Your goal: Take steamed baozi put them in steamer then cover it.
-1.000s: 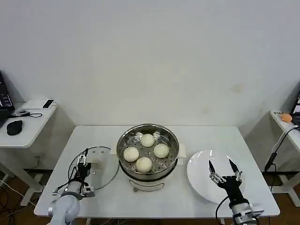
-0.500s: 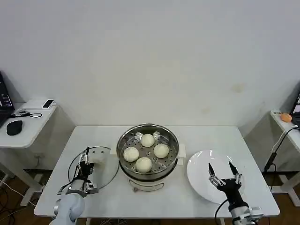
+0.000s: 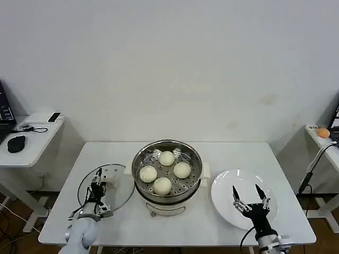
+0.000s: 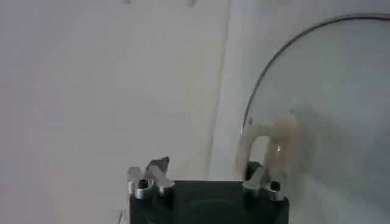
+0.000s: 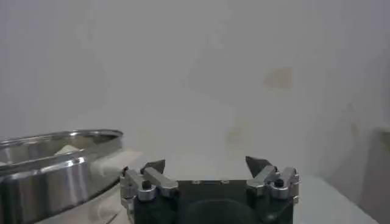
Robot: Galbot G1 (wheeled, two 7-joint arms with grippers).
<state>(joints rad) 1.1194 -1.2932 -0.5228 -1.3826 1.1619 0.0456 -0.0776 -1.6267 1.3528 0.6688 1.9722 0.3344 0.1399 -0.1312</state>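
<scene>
The left gripper sits at the lower left of the head view, right at the white handle of the glass lid. Its fingers stand apart; the wrist view shows one finger just beside the handle, but whether it touches cannot be told. The lid lies flat on the white bench, left of the pot and near it, with its metal rim curving across the upper right of the left wrist picture.

In the middle of the head view stands the shiny steel steamer on its white base. Four cream-white buns rest on the perforated tray inside: one toward the back, one at the left, one at the right and one at the front. The steamer is uncovered. Its rim also shows at the lower left of the right wrist picture.

To the right of the pot lies a flat white plate, bare where it shows. The right gripper hangs over the plate's near part at the lower right of the head view, fingers spread wide and holding nothing; the same spread fingers show in the right wrist view.
</scene>
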